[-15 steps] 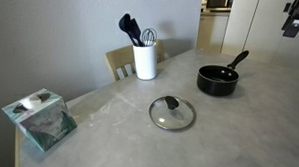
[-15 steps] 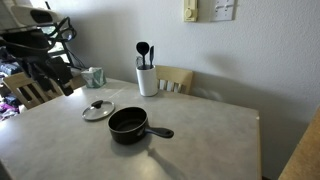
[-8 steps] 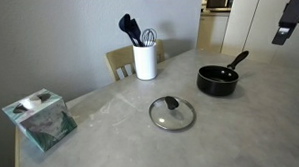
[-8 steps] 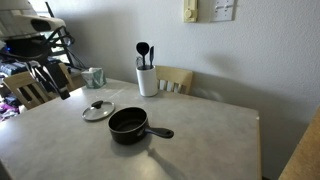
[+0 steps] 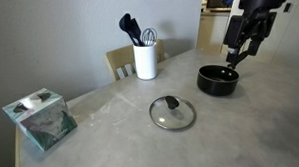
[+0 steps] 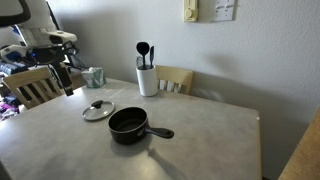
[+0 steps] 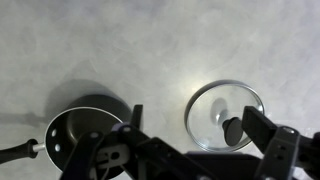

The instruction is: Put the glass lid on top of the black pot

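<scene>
In an exterior view, the fingers (image 5: pixel 232 51) are hanging in the air above the black pot (image 5: pixel 217 81). They're well apart from the glass lid (image 5: pixel 172 113), which is lying flat on the surface (image 5: pixel 112 145).

In an exterior view from the far side, the lid (image 6: pixel 98 110) is sitting just beside the pot (image 6: pixel 129 125), with the pot handle (image 6: pixel 160 131) pointing away from it. I can make out the fingers here.

In the wrist view, the fingers (image 7: pixel 258 128) are spread wide open and holding nothing. The lid's black knob (image 7: pixel 233 130) is showing off to one side, not centred. I'd be sliding over until the knob sits midway, dropping straight down, then pinching the knob rather than the slippery rim.
</scene>
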Tool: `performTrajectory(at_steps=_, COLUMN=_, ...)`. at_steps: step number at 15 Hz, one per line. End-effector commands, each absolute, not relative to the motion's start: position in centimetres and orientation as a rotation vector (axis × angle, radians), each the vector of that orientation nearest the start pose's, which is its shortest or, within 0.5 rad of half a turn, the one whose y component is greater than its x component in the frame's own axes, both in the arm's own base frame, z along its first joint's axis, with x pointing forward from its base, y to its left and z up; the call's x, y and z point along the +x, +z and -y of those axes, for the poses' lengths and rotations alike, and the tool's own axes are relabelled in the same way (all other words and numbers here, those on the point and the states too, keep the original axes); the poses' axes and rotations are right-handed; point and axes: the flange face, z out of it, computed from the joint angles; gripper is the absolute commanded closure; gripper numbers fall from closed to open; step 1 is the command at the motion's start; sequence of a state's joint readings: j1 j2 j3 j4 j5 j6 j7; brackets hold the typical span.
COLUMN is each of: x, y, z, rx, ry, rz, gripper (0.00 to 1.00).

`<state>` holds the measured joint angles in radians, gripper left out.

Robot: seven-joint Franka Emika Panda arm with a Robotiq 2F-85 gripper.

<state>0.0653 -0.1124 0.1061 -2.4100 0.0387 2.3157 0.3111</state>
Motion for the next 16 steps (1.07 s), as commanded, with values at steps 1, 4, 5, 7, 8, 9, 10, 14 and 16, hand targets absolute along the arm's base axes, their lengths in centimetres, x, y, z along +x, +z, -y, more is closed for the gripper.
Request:
performTrajectory(at_steps=1, x=47.5, y=35.6, z=-8.3, rx=-3.109, ry=-0.015, rz=-0.259, gripper=0.0)
performTrajectory(at_steps=4, x=46.6, y=35.2, z=-9.8, rx=-3.057, ry=-0.039, rz=-0.352, gripper=0.0)
performTrajectory(at_steps=5, x=46.7, y=34.8, z=-10.9, rx=-3.022, ry=-0.065, rz=-0.42, gripper=0.0)
performTrajectory(at_steps=7, x=47.7, y=34.0, z=-13.2, rx=-2.949, ry=-0.118, rz=-0.54, gripper=0.0)
performTrajectory(at_steps=8, x=48.3, y=33.4, z=-14.3, rx=-2.925, ry=-0.147, rz=-0.571, gripper=0.0)
performTrajectory(at_steps=9, x=48.8, y=33.0, z=-15.1, rx=-2.91, ry=-0.174, rz=-0.597, gripper=0.0)
performTrajectory(at_steps=10, x=49.5, y=32.1, z=-15.6, rx=-2.902, ry=-0.186, rz=-0.598, gripper=0.0)
performTrajectory(at_steps=14, x=52.6, y=28.5, z=-15.3, rx=-2.933, ry=-0.159, rz=-0.502, gripper=0.0)
performTrajectory(at_steps=16, x=54.5, y=27.3, z=-14.8, rx=-2.949, ry=-0.126, rz=-0.361, gripper=0.0)
